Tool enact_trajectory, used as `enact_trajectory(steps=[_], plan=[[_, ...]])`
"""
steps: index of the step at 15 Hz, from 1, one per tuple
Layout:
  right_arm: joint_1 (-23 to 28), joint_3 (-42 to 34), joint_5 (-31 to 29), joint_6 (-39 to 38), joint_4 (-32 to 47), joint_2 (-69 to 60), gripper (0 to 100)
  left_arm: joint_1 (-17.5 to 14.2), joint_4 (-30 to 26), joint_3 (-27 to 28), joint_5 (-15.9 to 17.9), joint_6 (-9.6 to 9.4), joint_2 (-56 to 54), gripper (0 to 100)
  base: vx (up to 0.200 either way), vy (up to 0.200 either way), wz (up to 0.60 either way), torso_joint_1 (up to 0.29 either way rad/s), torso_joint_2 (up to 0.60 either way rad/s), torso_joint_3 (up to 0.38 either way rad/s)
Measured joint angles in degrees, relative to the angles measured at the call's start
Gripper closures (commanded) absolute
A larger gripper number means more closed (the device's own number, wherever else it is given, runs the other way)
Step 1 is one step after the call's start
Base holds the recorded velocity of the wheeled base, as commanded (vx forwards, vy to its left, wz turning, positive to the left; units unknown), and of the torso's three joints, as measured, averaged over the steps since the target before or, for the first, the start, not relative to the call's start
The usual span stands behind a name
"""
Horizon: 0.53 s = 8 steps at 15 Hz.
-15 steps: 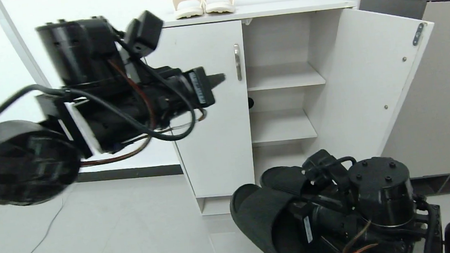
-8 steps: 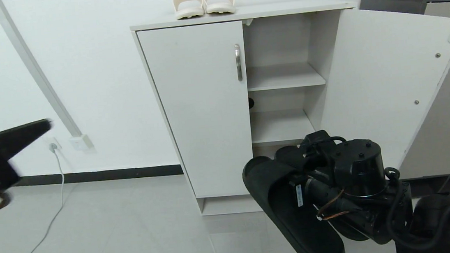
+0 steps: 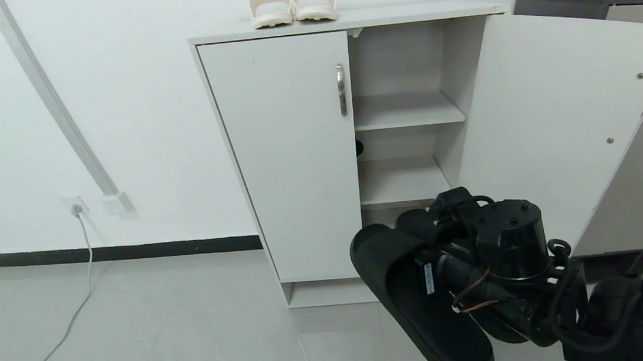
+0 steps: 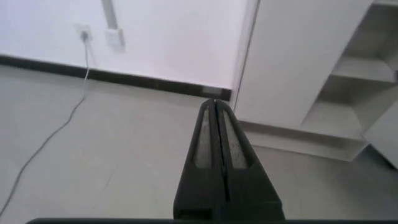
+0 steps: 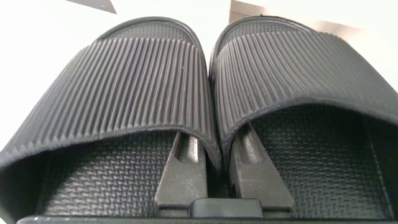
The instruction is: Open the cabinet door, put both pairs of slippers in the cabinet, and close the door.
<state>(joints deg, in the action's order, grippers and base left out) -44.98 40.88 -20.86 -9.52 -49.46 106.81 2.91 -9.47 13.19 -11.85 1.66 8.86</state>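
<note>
Door [image 3: 552, 123] open, right fingers [image 5: 181, 174] pinch black slippers [image 3: 421, 300] at lower right; white pair [image 3: 293, 5] waits atop cabinet [image 3: 283, 149]; left fingers [image 4: 205, 137] pressed together.

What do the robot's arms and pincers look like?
The right arm is black, with a round bolted joint cap, looping black cables, thin orange wires and a white label. The left pincer is black: two flat fingers tapering to a point.

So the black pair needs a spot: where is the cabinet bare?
Upper shelf and lower shelf, between closed left door and open right door, are both bare. The top holds cream slippers, bare to their right. The bottom bay is mostly hidden by the black pair.
</note>
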Motion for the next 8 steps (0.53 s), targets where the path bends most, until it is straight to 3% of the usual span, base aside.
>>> enact_trajectory(steps=[1,4,6,8], plan=[[-0.13,-0.02,0.06,0.02,-0.02,0.02,100,-1.18,1.65,-3.61,3.47,-0.54,-2.86,100,0.000,0.000,0.00,0.000,0.00,0.000],[-0.11,-0.06,0.01,0.06,-0.11,0.02,100,-2.61,9.07,-11.26,7.62,-2.04,-7.22,100,0.000,0.000,0.00,0.000,0.00,0.000],[-0.38,-0.06,-0.32,0.09,-0.07,0.05,100,-2.73,9.47,-12.67,11.74,-3.27,-8.24,100,0.000,0.000,0.00,0.000,0.00,0.000],[-0.72,1.05,-2.79,0.11,0.79,0.24,100,-2.84,9.50,-13.08,12.86,-4.06,-8.73,100,0.000,0.000,0.00,0.000,0.00,0.000]])
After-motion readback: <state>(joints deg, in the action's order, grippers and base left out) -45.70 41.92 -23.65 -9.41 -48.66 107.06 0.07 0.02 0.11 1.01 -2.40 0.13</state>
